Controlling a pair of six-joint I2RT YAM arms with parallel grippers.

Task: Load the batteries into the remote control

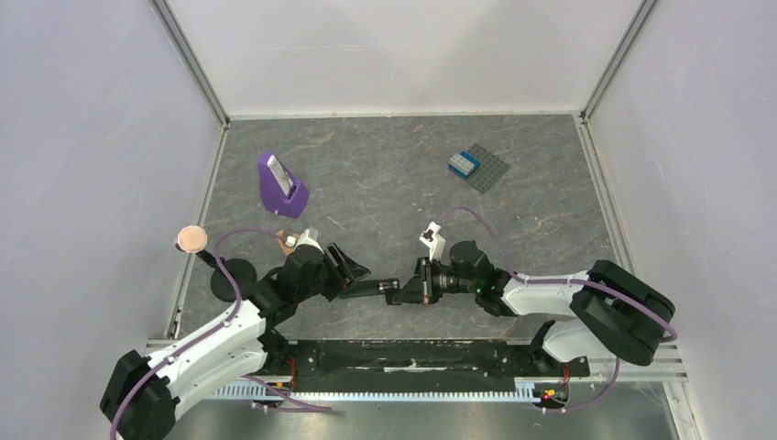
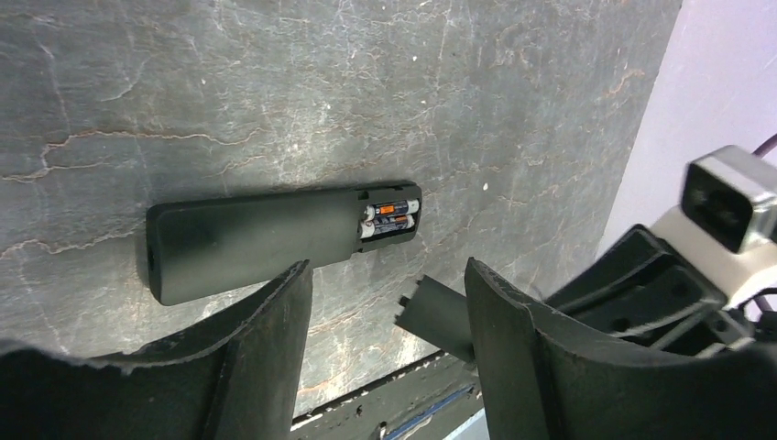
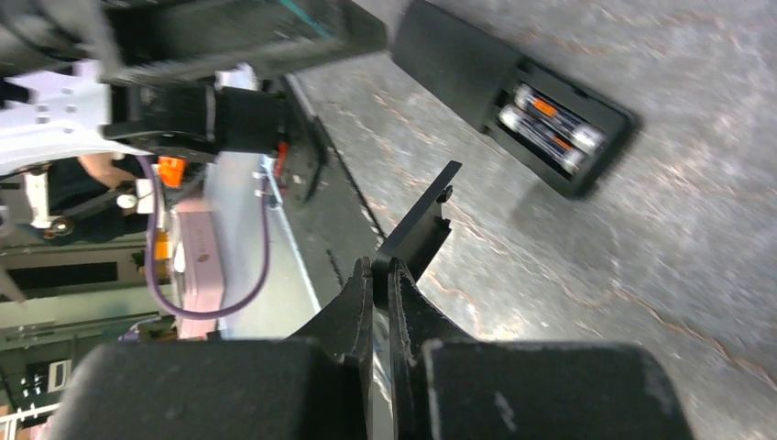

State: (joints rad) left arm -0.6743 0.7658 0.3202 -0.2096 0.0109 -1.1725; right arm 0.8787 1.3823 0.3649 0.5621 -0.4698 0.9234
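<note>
The black remote control (image 2: 247,240) lies flat on the grey table, its battery bay open at the right end. Two batteries (image 2: 389,220) sit side by side in the bay; they also show in the right wrist view (image 3: 548,128). My left gripper (image 2: 387,275) is open and empty, hovering just near of the remote. My right gripper (image 3: 380,268) is shut on a thin black battery cover (image 3: 417,229), held tilted off the table near the bay end. In the top view the remote (image 1: 371,290) lies between the left gripper (image 1: 353,269) and the right gripper (image 1: 410,289).
A purple stand (image 1: 280,186) stands at the back left. A dark grey studded baseplate (image 1: 480,168) with a blue brick lies at the back right. A round wooden disc (image 1: 191,239) sits at the left edge. The arm rail runs along the near edge.
</note>
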